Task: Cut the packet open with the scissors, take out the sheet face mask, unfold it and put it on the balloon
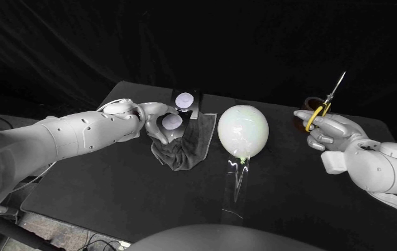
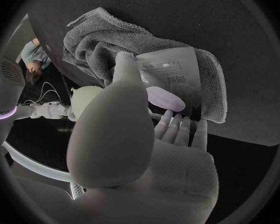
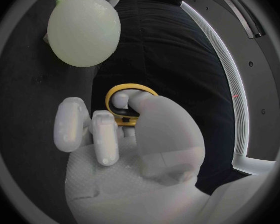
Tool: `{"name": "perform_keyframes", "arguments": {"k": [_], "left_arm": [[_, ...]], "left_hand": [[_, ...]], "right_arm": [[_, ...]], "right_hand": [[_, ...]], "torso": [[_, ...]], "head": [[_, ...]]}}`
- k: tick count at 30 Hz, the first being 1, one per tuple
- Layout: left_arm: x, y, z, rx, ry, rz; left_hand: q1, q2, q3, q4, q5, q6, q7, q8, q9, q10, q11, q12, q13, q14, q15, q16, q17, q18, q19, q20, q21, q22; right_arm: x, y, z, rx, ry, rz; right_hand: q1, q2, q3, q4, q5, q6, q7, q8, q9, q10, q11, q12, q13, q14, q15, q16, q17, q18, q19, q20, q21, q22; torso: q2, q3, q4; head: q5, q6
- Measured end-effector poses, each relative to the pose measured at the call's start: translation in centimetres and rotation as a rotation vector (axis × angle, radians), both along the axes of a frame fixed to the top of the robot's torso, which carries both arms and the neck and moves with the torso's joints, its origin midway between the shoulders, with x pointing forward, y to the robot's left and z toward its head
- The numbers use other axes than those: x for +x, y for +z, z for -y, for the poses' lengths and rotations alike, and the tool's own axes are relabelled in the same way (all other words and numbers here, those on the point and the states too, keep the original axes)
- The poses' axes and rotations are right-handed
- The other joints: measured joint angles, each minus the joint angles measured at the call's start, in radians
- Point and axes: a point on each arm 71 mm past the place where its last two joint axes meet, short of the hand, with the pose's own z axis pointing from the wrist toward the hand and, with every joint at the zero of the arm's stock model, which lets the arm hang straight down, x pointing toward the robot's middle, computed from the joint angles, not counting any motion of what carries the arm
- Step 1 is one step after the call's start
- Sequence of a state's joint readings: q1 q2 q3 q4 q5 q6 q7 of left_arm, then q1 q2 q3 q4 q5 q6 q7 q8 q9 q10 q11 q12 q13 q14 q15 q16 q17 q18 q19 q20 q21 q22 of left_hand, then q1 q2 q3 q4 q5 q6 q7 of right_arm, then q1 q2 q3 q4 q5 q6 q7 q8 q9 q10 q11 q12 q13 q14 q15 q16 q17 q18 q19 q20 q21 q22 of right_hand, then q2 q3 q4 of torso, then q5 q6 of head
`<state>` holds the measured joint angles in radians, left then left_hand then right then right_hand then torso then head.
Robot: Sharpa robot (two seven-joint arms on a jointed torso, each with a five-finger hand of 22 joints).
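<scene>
A silvery printed packet [image 2: 174,74] lies on a grey towel [image 2: 93,42] at the table's middle left; in the head view the packet [image 1: 199,132] sits on the towel [image 1: 175,153]. My left hand [image 1: 161,122] is on it, its thumb [image 2: 126,77] and fingers wide open. The pale balloon [image 1: 242,129] stands right of the towel, also seen as the balloon [image 3: 84,29]. At the right my right hand [image 1: 333,132] holds the yellow-handled scissors [image 1: 327,102] raised, blades pointing up, fingers through the scissors' handle loop [image 3: 131,91].
The balloon sits on a clear stand [image 1: 237,176] reaching toward the front. The black table [image 1: 116,193] has bare room in front of the towel and between the balloon and my right hand. A dark backdrop hangs behind.
</scene>
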<state>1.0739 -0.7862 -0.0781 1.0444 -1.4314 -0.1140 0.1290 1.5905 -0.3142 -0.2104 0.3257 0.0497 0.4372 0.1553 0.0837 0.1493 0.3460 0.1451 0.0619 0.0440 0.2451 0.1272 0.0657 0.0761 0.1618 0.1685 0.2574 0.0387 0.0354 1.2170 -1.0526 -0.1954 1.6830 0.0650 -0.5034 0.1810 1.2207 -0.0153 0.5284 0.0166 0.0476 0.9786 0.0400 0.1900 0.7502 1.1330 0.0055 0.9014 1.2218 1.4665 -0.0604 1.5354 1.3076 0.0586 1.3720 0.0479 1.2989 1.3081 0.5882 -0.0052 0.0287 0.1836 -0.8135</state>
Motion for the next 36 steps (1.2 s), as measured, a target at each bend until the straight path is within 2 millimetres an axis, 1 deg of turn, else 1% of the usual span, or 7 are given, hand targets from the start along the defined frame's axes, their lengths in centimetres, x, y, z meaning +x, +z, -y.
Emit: {"name": "perform_keyframes", "arguments": {"k": [3, 10, 11, 16, 22, 34, 36], "left_arm": [[0.05, 0.01, 0.02, 0.0, 0.0, 0.0], [0.09, 0.07, 0.0, 0.001, 0.002, 0.007], [0.1, 0.09, 0.01, 0.0, 0.002, 0.008], [0.09, 0.15, 0.03, -0.002, 0.002, 0.015], [0.05, 0.27, 0.15, -0.008, 0.0, 0.026], [-0.03, 0.35, 0.15, -0.016, -0.002, 0.048], [-0.05, 0.35, 0.18, -0.018, -0.004, 0.052]], "left_hand": [[-0.01, 0.01, 0.0, 0.0, 0.0, 0.012, -0.001, 0.004, 0.006, 0.018, 0.003, -0.001, 0.0, 0.012, 0.0, 0.005, 0.002, 0.009, 0.004, -0.004, 0.004, 0.001], [-0.04, 0.042, 0.005, -0.004, 0.0, 0.048, -0.013, 0.021, 0.006, 0.065, 0.0, 0.004, -0.001, 0.048, 0.003, 0.014, 0.012, 0.01, 0.02, -0.005, 0.01, 0.005], [-0.048, 0.052, 0.092, 0.003, 0.0, 0.057, -0.013, 0.027, 0.006, 0.078, 0.002, 0.004, -0.001, 0.054, 0.003, 0.015, 0.014, 0.01, 0.02, -0.005, 0.01, 0.005], [-0.064, 0.068, 0.098, 0.001, 0.0, 0.085, -0.028, 0.044, 0.006, 0.115, -0.007, 0.004, -0.001, 0.066, 0.002, 0.016, 0.018, 0.01, 0.029, -0.007, 0.014, 0.007], [-0.075, 0.078, 0.224, -0.001, 0.0, 0.159, -0.031, 0.044, 0.006, 0.166, -0.005, 0.004, 0.002, 0.084, -0.002, 0.022, 0.021, 0.01, 0.035, -0.009, 0.018, 0.008], [-0.072, 0.08, 0.237, -0.004, 0.0, 0.242, -0.032, 0.044, 0.006, 0.238, -0.012, 0.004, 0.008, 0.117, -0.005, 0.026, 0.028, 0.01, 0.047, -0.011, 0.026, 0.01], [-0.063, 0.089, 0.247, -0.007, 0.0, 0.261, -0.028, 0.044, 0.006, 0.25, -0.014, 0.004, 0.009, 0.126, -0.004, 0.03, 0.03, 0.01, 0.054, -0.011, 0.026, 0.01]], "right_arm": [[0.0, 0.0, 0.0, 0.0, 0.0, 0.0], [-0.02, -0.01, -0.01, 0.001, 0.001, -0.001], [-0.02, -0.01, -0.01, 0.001, 0.001, -0.001], [-0.04, -0.04, -0.01, 0.001, 0.002, -0.001], [-0.06, -0.07, 0.01, 0.001, 0.002, -0.002], [-0.09, -0.1, 0.0, 0.001, 0.003, -0.002], [-0.09, -0.1, 0.0, 0.0, 0.003, -0.002]], "right_hand": [[0.0, 0.0, 0.0, 0.0, 0.0, 0.0, 0.0, 0.0, 0.0, 0.0, 0.0, 0.0, 0.0, 0.0, 0.0, 0.0, 0.001, 0.0, 0.0, 0.0, 0.004, 0.0], [0.0, 0.0, 0.0, 0.0, -0.001, -0.001, 0.001, 0.0, 0.0, 0.0, 0.0, 0.0, 0.0, 0.0, 0.0, 0.001, 0.0, -0.001, 0.0, 0.0, 0.004, 0.0], [0.0, 0.0, 0.0, 0.0, -0.002, -0.001, 0.001, 0.0, 0.0, 0.0, 0.0, 0.0, 0.0, 0.0, 0.0, 0.002, 0.0, -0.001, 0.0, 0.0, 0.004, 0.0], [0.0, 0.0, 0.0, 0.0, -0.002, -0.001, 0.001, -0.001, 0.001, 0.0, 0.0, 0.001, 0.0, 0.0, 0.0, 0.002, 0.0, -0.006, 0.0, 0.0, 0.004, -0.001], [0.0, 0.0, 0.0, 0.0, -0.002, -0.001, 0.001, -0.002, 0.001, 0.0, 0.0, 0.001, 0.0, 0.002, 0.002, 0.002, 0.0, -0.006, 0.0, 0.0, 0.004, -0.001], [0.0, 0.0, 0.0, 0.0, -0.002, 0.002, -0.002, 0.0, 0.0, 0.0, 0.0, 0.001, 0.0, 0.002, 0.002, 0.001, 0.0, 0.006, 0.0, 0.0, 0.004, 0.0], [0.0, 0.0, 0.0, 0.0, -0.002, 0.002, -0.002, 0.0, 0.0, 0.0, 0.0, 0.001, 0.0, 0.002, 0.002, 0.0, 0.0, 0.006, 0.0, 0.0, 0.004, 0.0]], "torso": [[0.0, 0.0, 0.0], [0.0, 0.0, 0.0], [0.0, 0.0, 0.0], [0.0, -0.0002, 0.0006], [0.0, -0.0004, 0.0006], [0.001, -0.0003, -0.0002], [0.001, -0.0003, -0.0001]], "head": [[0.001, 0.0], [0.002, -0.002], [0.002, -0.002], [0.002, -0.002], [0.003, -0.001], [0.006, 0.0], [0.006, 0.0]]}}
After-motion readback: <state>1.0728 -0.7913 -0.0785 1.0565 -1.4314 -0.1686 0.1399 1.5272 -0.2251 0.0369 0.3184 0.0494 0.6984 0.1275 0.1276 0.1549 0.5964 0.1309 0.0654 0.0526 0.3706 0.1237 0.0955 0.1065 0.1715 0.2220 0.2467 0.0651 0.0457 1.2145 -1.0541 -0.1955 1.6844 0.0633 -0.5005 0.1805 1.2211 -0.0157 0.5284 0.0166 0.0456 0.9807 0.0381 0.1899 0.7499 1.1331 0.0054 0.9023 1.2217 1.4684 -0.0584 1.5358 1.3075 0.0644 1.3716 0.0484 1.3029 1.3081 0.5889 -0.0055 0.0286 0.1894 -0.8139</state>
